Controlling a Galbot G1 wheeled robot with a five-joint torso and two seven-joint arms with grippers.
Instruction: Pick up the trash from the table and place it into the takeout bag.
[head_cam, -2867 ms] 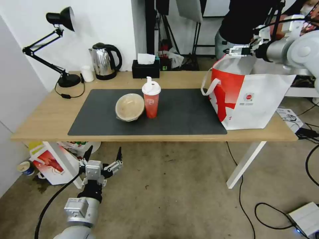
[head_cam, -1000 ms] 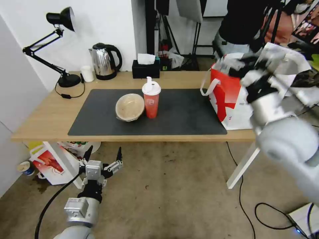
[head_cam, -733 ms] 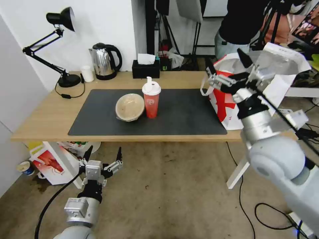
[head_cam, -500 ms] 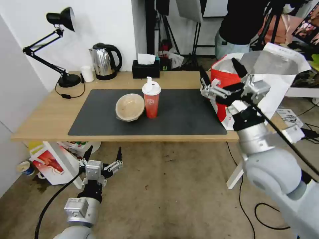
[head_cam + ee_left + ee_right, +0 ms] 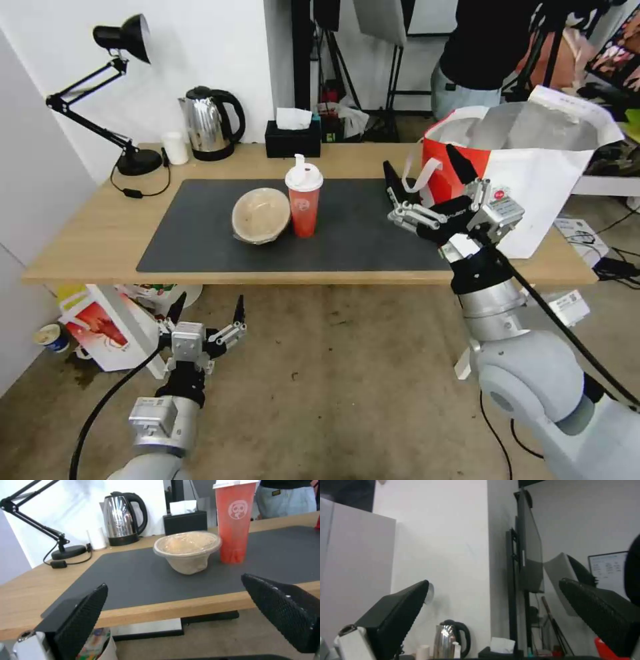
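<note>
A beige plastic-wrapped bowl [image 5: 260, 215] [image 5: 188, 547] and a red drink cup [image 5: 304, 200] [image 5: 235, 522] with a white spouted lid stand side by side, mid-mat, on the table [image 5: 100, 233]. The takeout bag [image 5: 533, 180] stands on the table's right end, its mouth wide open and its foil lining showing. My right gripper [image 5: 419, 158] [image 5: 493, 582] is open and holds nothing. It hovers over the mat's right end, just in front of the bag and right of the cup. My left gripper [image 5: 209, 300] [image 5: 173, 581] is held open just in front of the table's front edge, facing the bowl.
Along the table's back stand a desk lamp [image 5: 123, 87], a small white cup [image 5: 175, 147], a kettle [image 5: 210, 123] and a black tissue box [image 5: 292, 137]. A red-and-white printed bag [image 5: 100, 327] sits on the floor under the table's left end. Cables lie on the floor at the right.
My right arm swung from above the takeout bag's mouth leftward to the mat's right end, its gripper open. The bag's mouth now stands wider. My left arm stayed still.
</note>
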